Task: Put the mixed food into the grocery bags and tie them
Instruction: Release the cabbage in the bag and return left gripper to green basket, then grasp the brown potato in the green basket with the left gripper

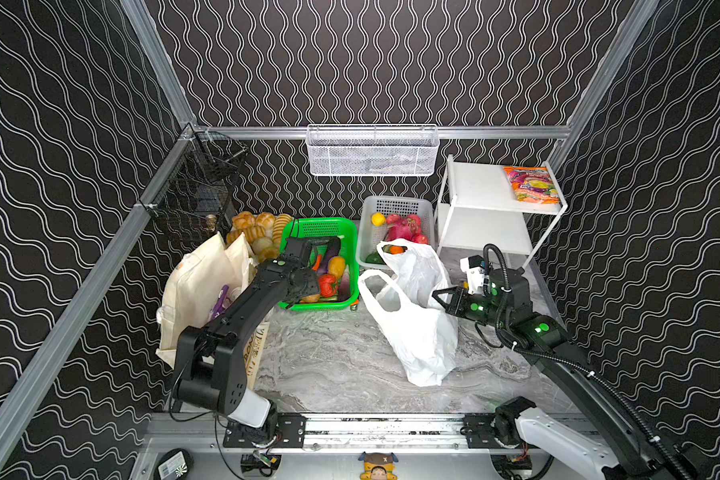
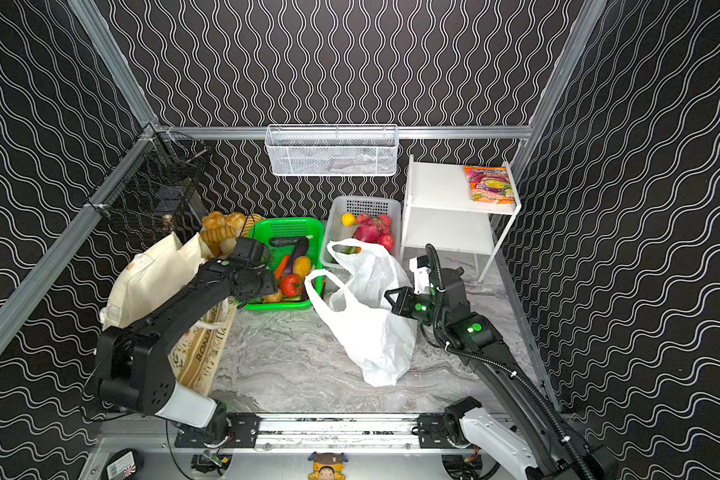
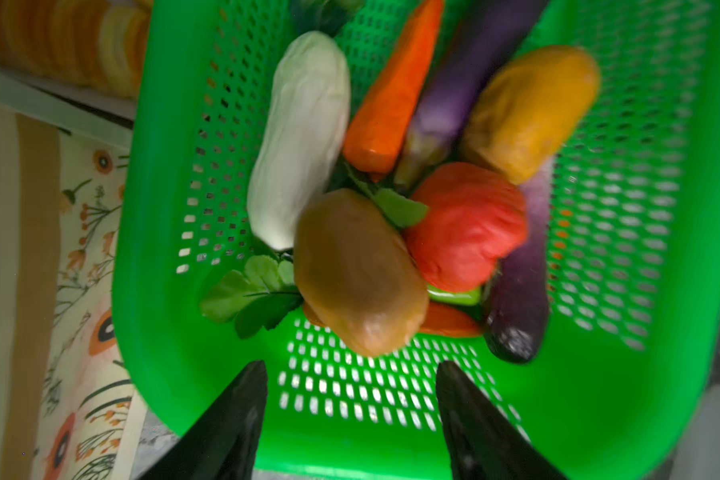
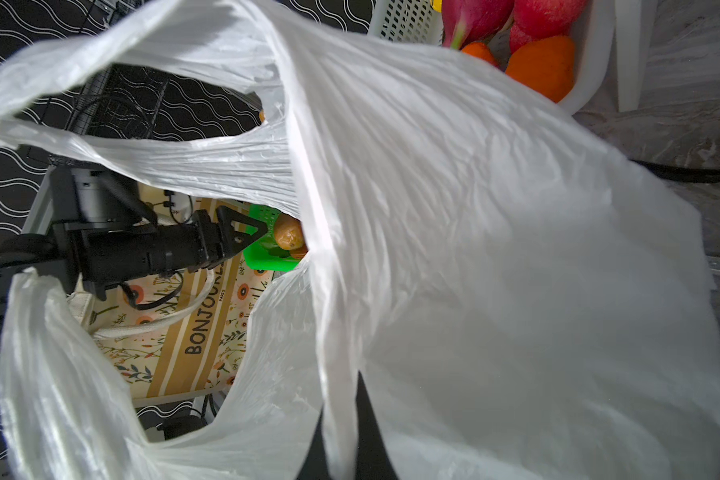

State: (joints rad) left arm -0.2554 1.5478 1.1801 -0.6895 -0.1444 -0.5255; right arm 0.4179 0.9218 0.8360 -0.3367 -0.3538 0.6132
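Left claw (image 3: 352, 368) spread wide, empty, near brown toy potato (image 3: 358, 270) in green perforated plastic basket (image 3: 171, 208). Right claw (image 4: 341, 399) pinches thin white plastic carrier bag (image 4: 516, 249) (standing on grey marble bench (image 1: 341, 365)).

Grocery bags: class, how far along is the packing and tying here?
Done: a purple packet shows inside the tote. In hand: the right gripper is shut on the rim of the plastic bag, holding it up; the left gripper, fingers apart, hovers over the potato in the green basket. Left: other vegetables lie unpacked in that basket, and neither bag's handles are tied.
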